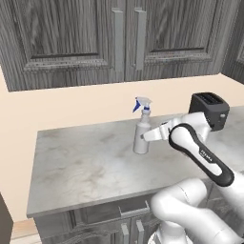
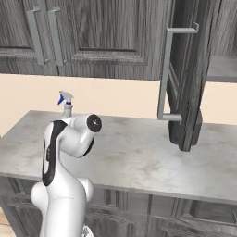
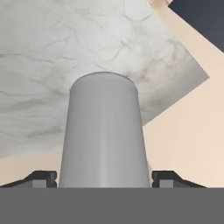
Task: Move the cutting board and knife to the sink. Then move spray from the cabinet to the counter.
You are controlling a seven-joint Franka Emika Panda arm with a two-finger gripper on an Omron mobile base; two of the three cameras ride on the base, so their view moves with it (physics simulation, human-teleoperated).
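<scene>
The spray [image 1: 141, 138], a pale grey bottle with a white neck and blue trigger nozzle, is held upright in the air above the marbled counter [image 1: 81, 167]. My gripper [image 1: 145, 137] reaches in from the right at mid-height. In the hand view the bottle's grey body [image 3: 105, 131] sits between both fingertips [image 3: 43, 179], which press against its sides. The nozzle [image 2: 65, 99] pokes up behind my arm in the right base view. One upper cabinet door [image 2: 185, 78] hangs open. The cutting board, knife and sink are out of view.
A black toaster [image 1: 209, 109] stands on the counter right of the bottle, behind my forearm. Shut upper cabinet doors [image 1: 114, 38] with bar handles hang above. The open door ends well above the counter at the right.
</scene>
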